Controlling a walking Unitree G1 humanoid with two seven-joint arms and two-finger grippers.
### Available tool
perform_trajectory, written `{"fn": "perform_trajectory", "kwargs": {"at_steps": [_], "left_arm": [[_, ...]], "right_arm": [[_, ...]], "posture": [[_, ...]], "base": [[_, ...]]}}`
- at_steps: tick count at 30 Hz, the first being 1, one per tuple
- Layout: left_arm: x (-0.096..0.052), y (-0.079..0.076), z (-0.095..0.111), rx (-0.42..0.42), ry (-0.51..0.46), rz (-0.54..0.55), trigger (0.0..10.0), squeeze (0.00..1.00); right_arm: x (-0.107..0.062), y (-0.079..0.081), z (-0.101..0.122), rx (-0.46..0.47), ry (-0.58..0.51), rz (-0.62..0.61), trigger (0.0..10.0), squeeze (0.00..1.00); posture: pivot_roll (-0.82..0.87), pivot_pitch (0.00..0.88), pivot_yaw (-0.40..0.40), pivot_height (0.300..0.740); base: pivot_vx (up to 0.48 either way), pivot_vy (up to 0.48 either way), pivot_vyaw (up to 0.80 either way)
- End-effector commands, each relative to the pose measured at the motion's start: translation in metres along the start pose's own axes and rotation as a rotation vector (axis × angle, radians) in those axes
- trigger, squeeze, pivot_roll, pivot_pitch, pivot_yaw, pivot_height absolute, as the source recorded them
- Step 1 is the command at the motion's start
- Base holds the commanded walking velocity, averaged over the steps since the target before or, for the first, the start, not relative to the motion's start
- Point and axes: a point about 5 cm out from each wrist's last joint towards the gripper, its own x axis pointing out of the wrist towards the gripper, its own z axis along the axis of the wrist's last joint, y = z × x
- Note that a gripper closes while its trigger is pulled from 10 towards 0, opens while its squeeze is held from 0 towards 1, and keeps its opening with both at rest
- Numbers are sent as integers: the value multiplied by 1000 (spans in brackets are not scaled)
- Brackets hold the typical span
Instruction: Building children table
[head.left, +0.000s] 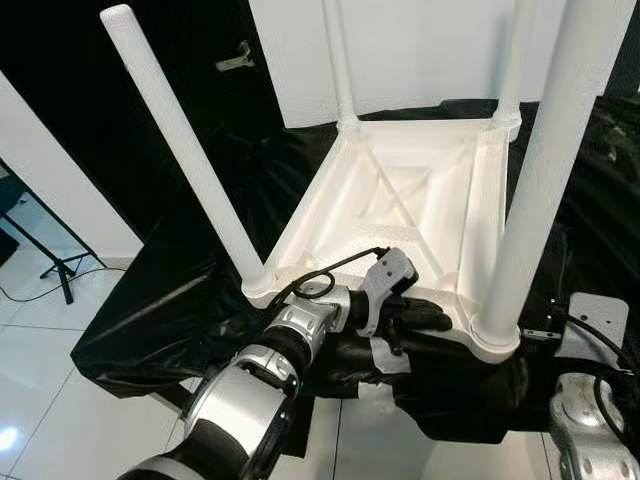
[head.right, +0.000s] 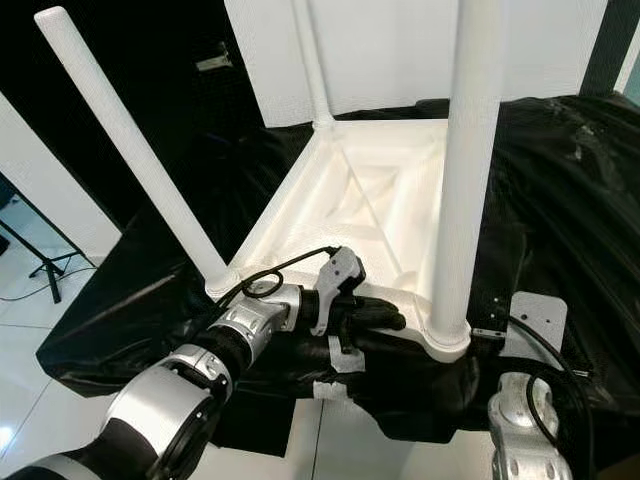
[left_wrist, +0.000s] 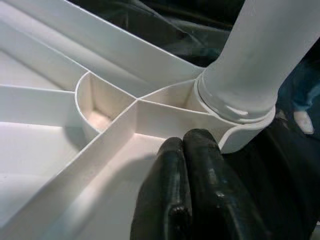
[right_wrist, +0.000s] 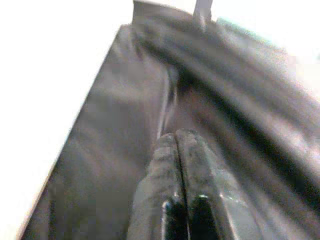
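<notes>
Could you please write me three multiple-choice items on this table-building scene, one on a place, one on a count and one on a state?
1. Where is the left gripper?
A. At the near edge of the upturned white table, beside its near right leg
B. Gripping the top of the far left leg
C. Down on the floor tiles

2. How many legs stand fitted in the table?
A. Two
B. Three
C. Four

3. How do the left gripper's fingers stand?
A. Spread wide
B. Closed together, holding nothing
C. Clamped round a leg

Answers: 1 A, as both eye views show it next to that leg's socket; 2 C, one leg rises from each corner; 3 B, the left wrist view shows the two fingers pressed together.
</notes>
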Motion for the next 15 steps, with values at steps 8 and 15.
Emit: {"fn": "perform_trajectory", "kwargs": {"at_steps": [8,15], "left_arm": [[-3,10,-51,-95,125,684,10000,1000],[3,12,-38,-99,74,718,10000,1000]], "right_arm": [[-15,-1,18,-8,-119,51,10000,0],[-30,-4,27,-34,-156,110,10000,0]], "posture": [[-126,0,170,740],[-117,0,165,740]], "base": [[0,0,0],[0,0,0]]}}
